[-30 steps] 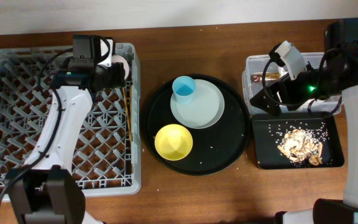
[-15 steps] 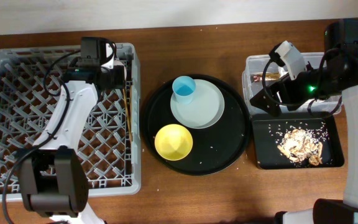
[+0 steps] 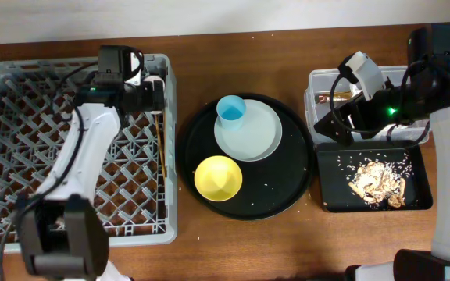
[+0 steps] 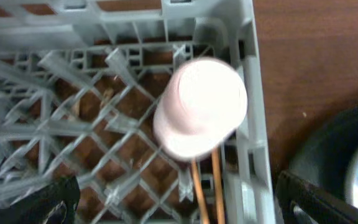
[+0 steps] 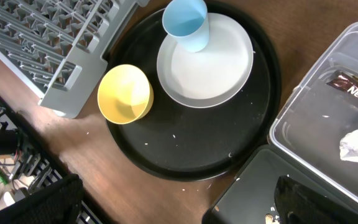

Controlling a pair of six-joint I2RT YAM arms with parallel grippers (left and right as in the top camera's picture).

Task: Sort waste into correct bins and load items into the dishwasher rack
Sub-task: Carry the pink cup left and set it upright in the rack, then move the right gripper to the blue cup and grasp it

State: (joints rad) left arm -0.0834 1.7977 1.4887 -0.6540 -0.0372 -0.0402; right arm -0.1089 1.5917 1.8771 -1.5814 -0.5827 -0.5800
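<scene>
Shifted slightly rightward since a second ago, the left gripper (image 4: pixel 179 198) gapes wide and empty. Just on the near side of it the chopsticks (image 4: pixel 204 186) lie lengthwise, pointing at the pink cup (image 4: pixel 201 106), which sits upside down in the far right corner of the dishwasher rack (image 4: pixel 248 62). The right gripper (image 5: pixel 179 200) is spread wide and holds nothing. The brown wrapper (image 5: pixel 353 87) in the clear tub (image 5: pixel 303 118) reads "NES".

Centre of the overhead frame: big round black tray (image 3: pixel 280 187), raised rim and glossy dark floor, flat on a brown wooden table (image 3: pixel 233 66). Bare wood along the top of the frame and again along the bottom. Pale wall (image 3: pixel 209 16) as a narrow strip across the very top edge, just beyond the table's far side. In the right-wrist view, same tray across the middle, tabletop at lower left and upper right. In the left-wrist view, tabletop at upper right, dark curve of tray rim at right edge.
</scene>
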